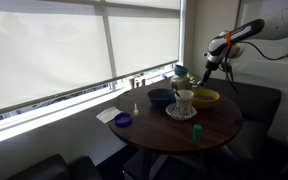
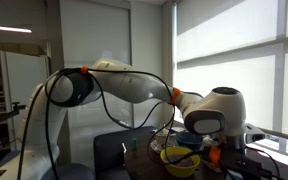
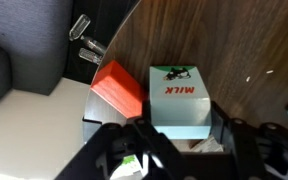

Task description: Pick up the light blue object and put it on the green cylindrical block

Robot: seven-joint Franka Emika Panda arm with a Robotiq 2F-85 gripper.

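Observation:
The light blue object (image 3: pixel 180 100) is a pale blue block with "MILK" printed on its top. In the wrist view it is held over the wooden table near the edge, touching a red block (image 3: pixel 117 84). My gripper (image 3: pixel 184 150) is closed on the block, with its dark fingers holding it on either side. In an exterior view the gripper (image 1: pixel 205 72) hangs over the far side of the round table. The green cylindrical block (image 1: pixel 196 131) stands upright near the table's front edge, well away from the gripper.
On the round table (image 1: pixel 164 130) are a white mug (image 1: pixel 184 100) on a plate, a dark blue bowl (image 1: pixel 159 97), a yellow bowl (image 1: pixel 206 97), a small purple dish (image 1: pixel 124 120) and a white card. The yellow bowl (image 2: pixel 181 158) shows behind the arm. Dark seats surround the table.

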